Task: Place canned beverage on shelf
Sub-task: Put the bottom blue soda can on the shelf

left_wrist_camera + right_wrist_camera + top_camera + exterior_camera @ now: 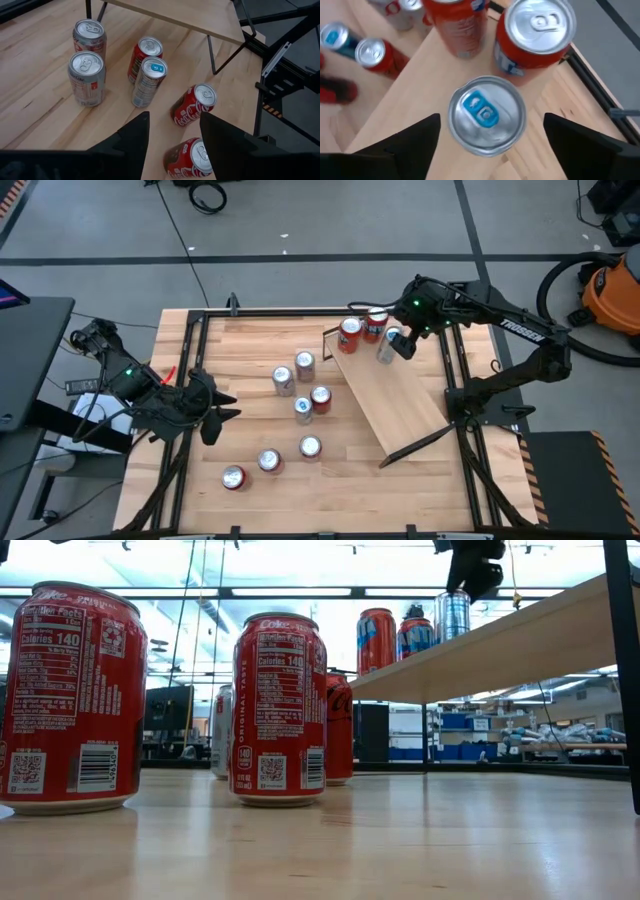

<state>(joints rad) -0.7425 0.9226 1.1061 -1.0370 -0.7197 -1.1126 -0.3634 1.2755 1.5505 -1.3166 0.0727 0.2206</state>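
The right hand (487, 131) is held spread just above a silver can (487, 119) standing on the level shelf (395, 400), two red cans (351, 335) beyond it. The left hand (222, 414), half open, is kept over the planked worktop (240, 360); grey floor surrounds.

three cans (365, 330) crowding the shelf's (400, 400) upper end, lower board bare, seven cans (300, 392) clustered mid-table

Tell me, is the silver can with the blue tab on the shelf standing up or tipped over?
Standing up. The silver can shows its round top straight on, sitting on the shelf beside two red cans, between the open right end effector fingers.
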